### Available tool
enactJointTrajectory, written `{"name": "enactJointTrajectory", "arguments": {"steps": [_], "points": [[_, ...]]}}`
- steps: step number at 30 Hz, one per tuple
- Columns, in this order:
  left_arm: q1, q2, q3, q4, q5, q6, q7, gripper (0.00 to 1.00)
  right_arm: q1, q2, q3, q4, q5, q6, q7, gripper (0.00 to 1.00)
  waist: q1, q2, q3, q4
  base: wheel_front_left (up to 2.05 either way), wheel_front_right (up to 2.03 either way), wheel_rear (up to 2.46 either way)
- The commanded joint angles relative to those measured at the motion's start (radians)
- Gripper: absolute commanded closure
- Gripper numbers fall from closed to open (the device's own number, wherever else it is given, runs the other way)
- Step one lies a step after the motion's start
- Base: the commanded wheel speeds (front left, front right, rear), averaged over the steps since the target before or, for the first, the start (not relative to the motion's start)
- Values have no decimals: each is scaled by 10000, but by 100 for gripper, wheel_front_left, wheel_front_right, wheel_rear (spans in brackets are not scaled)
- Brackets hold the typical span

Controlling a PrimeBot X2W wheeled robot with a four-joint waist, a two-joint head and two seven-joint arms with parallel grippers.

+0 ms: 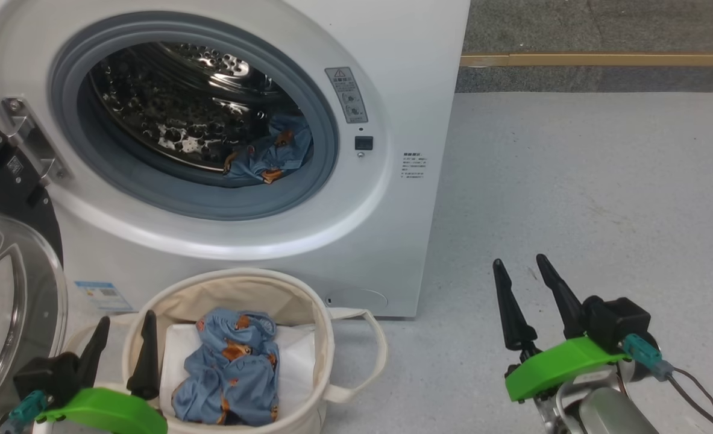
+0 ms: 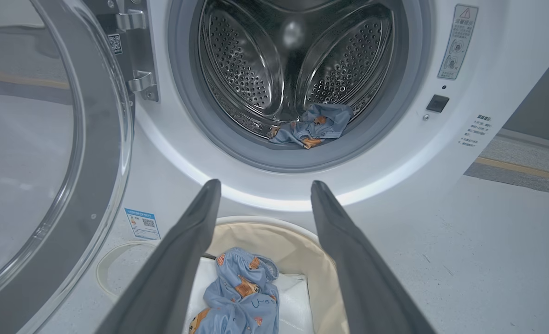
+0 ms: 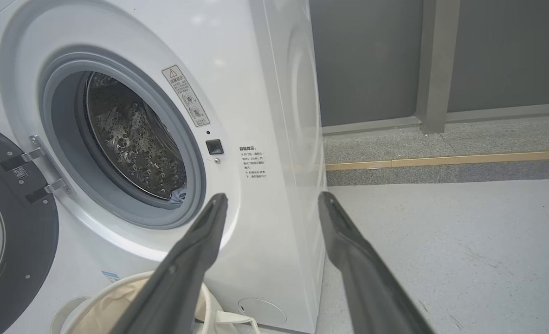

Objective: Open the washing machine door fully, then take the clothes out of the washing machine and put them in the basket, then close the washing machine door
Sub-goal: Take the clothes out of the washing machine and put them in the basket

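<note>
I'm looking at a pale grey speckled floor [image 1: 579, 181], scuffed in places. Past it runs a darker rough band [image 3: 441, 172] with a wooden strip [image 1: 597, 59] along it, then a dark grey wall [image 3: 367, 55] and a grey post [image 3: 434, 65].

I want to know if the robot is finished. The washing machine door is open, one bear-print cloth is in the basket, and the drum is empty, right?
Not quite: the drum isn't empty. The left wrist view shows a blue bear-print garment lying at its front edge. The washing machine door is open, and another bear-print garment is in the basket.
</note>
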Motion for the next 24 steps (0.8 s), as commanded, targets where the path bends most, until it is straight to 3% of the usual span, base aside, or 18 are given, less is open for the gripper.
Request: {"name": "enactJointTrajectory", "arguments": {"steps": [1, 16, 24], "points": [[-389, 338, 367, -231, -49, 30, 16, 0, -290, -10, 114, -338, -24, 8, -124, 0, 0, -1, 6, -5, 0, 0, 0], [-809, 426, 233, 182, -157, -57, 205, 0, -314, -50, 99, -377, -67, 8, -124, 0, 0, -1, 106, -125, 0, 0, 0], [-2623, 571, -157, 1086, -363, -984, 826, 0, -515, -102, 162, -464, -167, 8, -124, 0, 0, -1, 696, -377, 0, 0, 0]]}}
